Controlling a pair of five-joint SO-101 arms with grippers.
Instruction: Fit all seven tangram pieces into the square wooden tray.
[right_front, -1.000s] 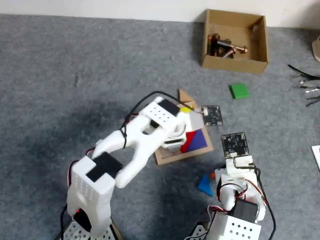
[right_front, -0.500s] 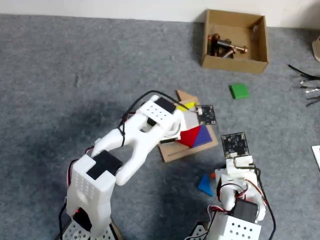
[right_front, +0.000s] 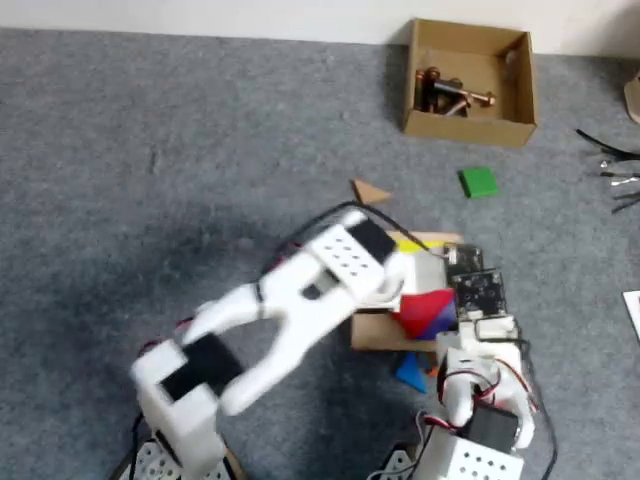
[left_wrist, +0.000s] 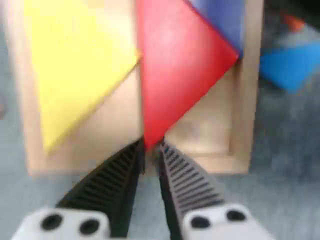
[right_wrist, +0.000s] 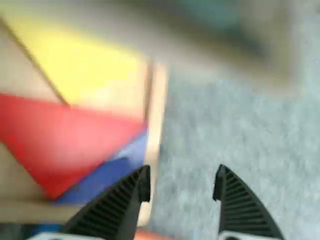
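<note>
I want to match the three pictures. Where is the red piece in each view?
High view: red piece in the tray, nearer the arm bases than the yellow piece.
Left wrist view: red piece in the tray, edge to edge with the yellow piece.
Right wrist view: red piece beside the yellow piece.
Shared landmark: the yellow piece.

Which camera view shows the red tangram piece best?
The left wrist view: the red piece lies almost whole in the tray. The right wrist view cuts it off at the picture's edge. In the high view an arm covers part of it.
</note>
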